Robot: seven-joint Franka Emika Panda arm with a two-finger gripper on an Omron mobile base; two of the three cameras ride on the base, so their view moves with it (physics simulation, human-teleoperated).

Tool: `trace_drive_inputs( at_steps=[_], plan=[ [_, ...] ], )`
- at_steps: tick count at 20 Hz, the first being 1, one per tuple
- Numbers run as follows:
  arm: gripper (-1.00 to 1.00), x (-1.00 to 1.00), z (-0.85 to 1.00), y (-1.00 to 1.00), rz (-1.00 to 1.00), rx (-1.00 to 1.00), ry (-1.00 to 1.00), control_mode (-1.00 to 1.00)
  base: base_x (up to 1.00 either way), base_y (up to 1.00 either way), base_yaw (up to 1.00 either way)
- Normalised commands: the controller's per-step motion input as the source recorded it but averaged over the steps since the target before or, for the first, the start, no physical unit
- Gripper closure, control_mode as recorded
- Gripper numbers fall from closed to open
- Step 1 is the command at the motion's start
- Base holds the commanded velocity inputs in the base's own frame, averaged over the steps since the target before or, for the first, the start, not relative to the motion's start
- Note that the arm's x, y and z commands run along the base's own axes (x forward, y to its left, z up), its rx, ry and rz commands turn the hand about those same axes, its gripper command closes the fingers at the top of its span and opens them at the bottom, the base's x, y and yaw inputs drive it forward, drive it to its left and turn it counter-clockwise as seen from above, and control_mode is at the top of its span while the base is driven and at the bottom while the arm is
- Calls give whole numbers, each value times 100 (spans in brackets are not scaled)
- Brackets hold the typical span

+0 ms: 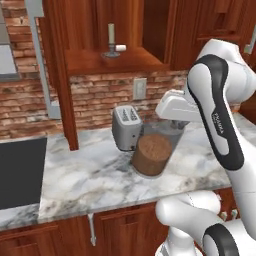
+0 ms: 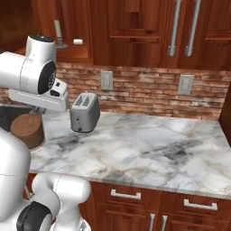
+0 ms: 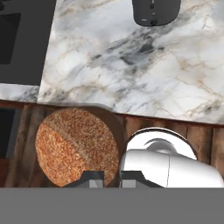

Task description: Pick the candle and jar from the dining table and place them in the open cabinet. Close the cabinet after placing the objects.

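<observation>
The jar (image 1: 152, 152), clear glass with a brown granular lower half, hangs in the air in front of the marble worktop's edge. My gripper (image 1: 168, 123) is shut on its rim. In the hand view the jar (image 3: 76, 146) lies under the dark fingertips (image 3: 92, 179), with its glass wall pinched between them. From the right, the jar (image 2: 28, 128) sits below my hand (image 2: 40, 98). The candle (image 1: 111, 40) stands upright on the open cabinet's shelf (image 1: 115, 62), up and left of the jar, and it is also in the right base view (image 2: 57, 32). The dining table is out of view.
A silver toaster (image 1: 126, 127) stands well behind the jar. A black sink (image 1: 20, 170) lies in the worktop to the left. The open cabinet door (image 1: 62, 80) juts out left of the shelf. A small white item (image 1: 120, 48) lies beside the candle. Closed cabinets (image 2: 180, 31) are to the right.
</observation>
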Motion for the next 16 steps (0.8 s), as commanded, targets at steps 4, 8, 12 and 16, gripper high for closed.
trace_drive_inputs(
  at_steps=[4,8,12,16],
  plan=[
    [100,0,0,0,0,0,0,100,0,0,-40],
    [100,0,0,0,0,0,0,100,6,3,-33],
    [100,0,0,0,0,0,0,100,16,32,-9],
    [100,0,0,0,0,0,0,100,0,33,0]
  ],
)
